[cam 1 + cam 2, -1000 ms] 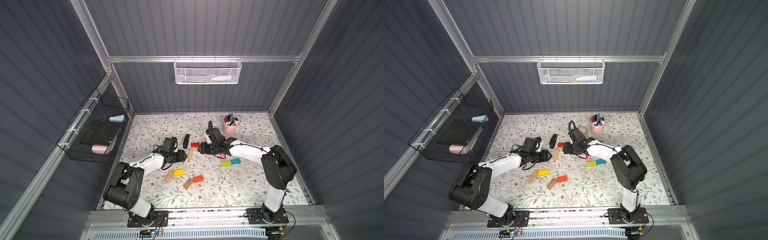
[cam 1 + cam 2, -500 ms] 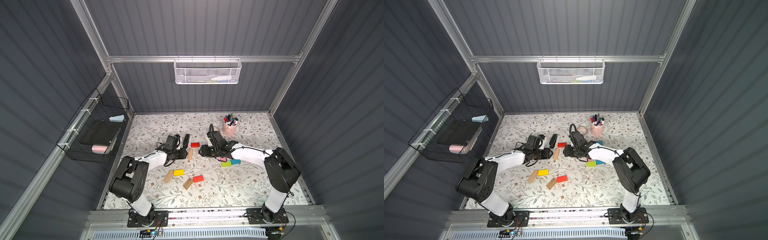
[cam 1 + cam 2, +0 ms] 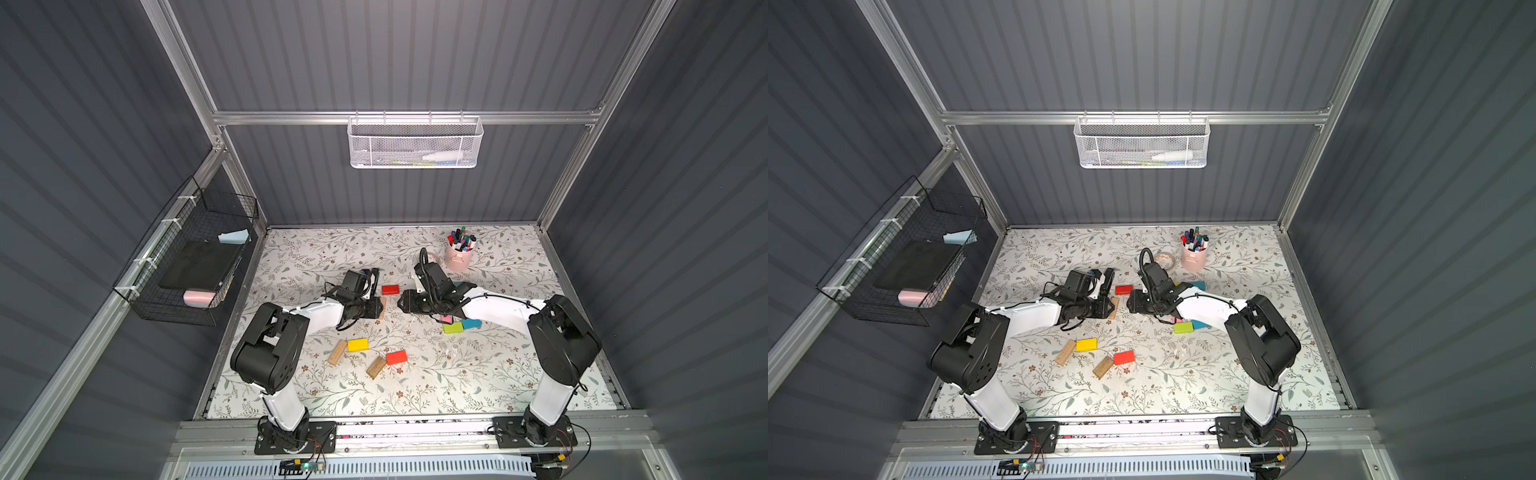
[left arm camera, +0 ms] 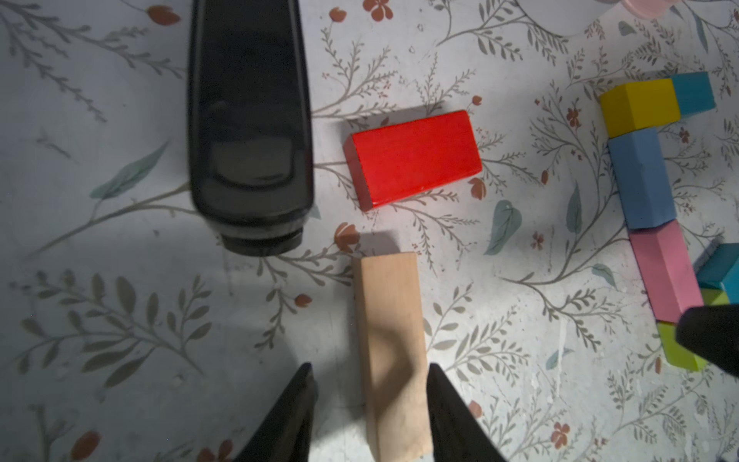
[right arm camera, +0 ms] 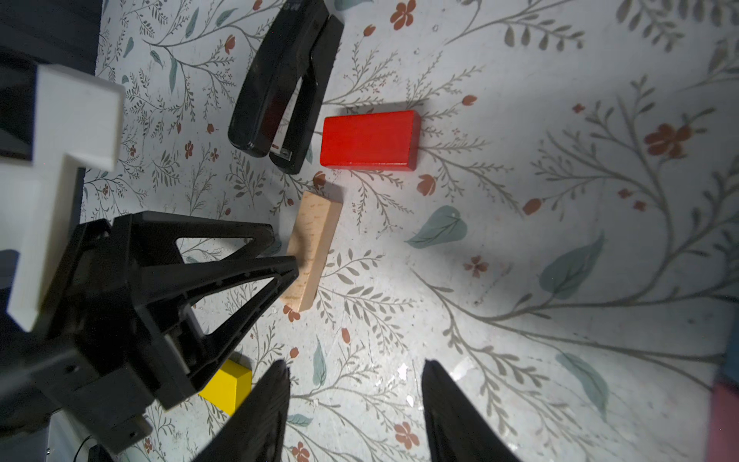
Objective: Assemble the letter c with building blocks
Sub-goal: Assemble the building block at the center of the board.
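— At your left claw: what is its state?
— Fingers apart, astride the near end of the plain wood block. One finger touches its side and the other shows a gap, so it is not clamped.
— What lies next to it?
— A red block lies flat just past the wood block's far end, not touching it. The black stapler lies beside both.
— And your right claw?
— Fingers wide apart over bare mat, nothing between them. It faces the left claw across the wood block.
— Where are the other blocks?
— By your right arm there is a row set end to end: yellow block, blue block, pink block. A teal block touches the yellow one. A lime block sits at the pink end, partly hidden.
Nearer the arm bases lie a second yellow block just beside a wood piece, and a second red block just beside another wood piece.
— Surface and room?
— The white mat is printed with grey-green branches and small red flowers, and it looks scuffed close up.
A pink cup of markers and a tape roll stand toward the back.
Grey ribbed walls close three sides.
A white mesh basket hangs on the rear rail, and a black wire basket hangs on the wall at your left arm's side.
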Controlling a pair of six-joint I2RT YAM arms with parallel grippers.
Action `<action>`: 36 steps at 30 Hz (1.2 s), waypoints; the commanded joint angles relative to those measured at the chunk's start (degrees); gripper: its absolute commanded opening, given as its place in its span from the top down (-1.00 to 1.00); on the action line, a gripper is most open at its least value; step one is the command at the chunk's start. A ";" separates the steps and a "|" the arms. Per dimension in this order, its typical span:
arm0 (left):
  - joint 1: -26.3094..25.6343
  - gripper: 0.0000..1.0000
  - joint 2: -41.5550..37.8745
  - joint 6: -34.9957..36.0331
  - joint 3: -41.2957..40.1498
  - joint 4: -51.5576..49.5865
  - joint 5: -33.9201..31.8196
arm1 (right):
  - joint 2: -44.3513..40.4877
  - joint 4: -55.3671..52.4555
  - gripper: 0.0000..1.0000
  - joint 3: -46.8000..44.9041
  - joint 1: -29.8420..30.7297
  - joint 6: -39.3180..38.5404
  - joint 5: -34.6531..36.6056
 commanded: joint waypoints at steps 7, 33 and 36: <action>-1.51 0.22 3.07 1.78 3.61 -0.71 -0.99 | -0.71 -0.90 -0.11 0.00 0.19 -1.26 0.74; -1.77 0.55 4.93 -7.83 4.32 -1.81 -1.16 | -3.21 -0.43 -0.10 -2.47 0.19 1.28 1.60; -1.75 0.55 5.66 -8.90 4.83 -1.63 -1.15 | -3.88 0.06 -0.10 -3.13 0.24 1.29 1.70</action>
